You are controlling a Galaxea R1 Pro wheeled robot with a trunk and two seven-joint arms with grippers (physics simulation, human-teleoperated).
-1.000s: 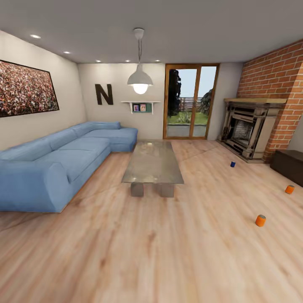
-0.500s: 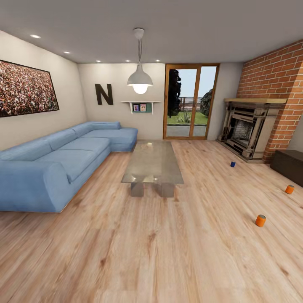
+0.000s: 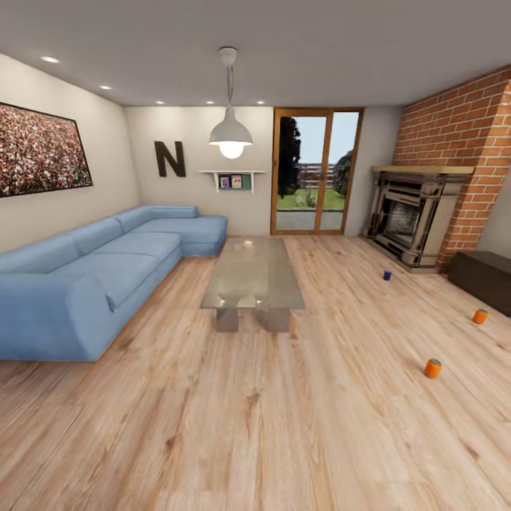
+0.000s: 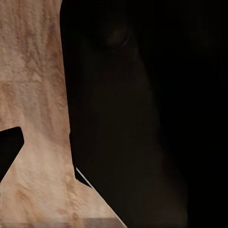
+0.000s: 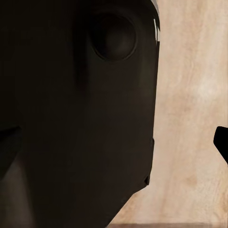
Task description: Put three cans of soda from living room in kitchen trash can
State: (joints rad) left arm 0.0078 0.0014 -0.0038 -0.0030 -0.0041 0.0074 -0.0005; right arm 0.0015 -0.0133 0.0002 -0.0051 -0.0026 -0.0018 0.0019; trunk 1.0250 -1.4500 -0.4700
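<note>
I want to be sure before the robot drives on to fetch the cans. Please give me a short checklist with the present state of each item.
1. All three cans in sight: ok. Near orange can, far orange can and blue can stand on the floor.
2. Cans upright: ok, as far as it shows.
3. Path to near orange can free: ok, bare floor.
4. Coffee table off that path: ok.
5. Jaws open and empty: ok.
6. Bin located: cannot tell.
</note>
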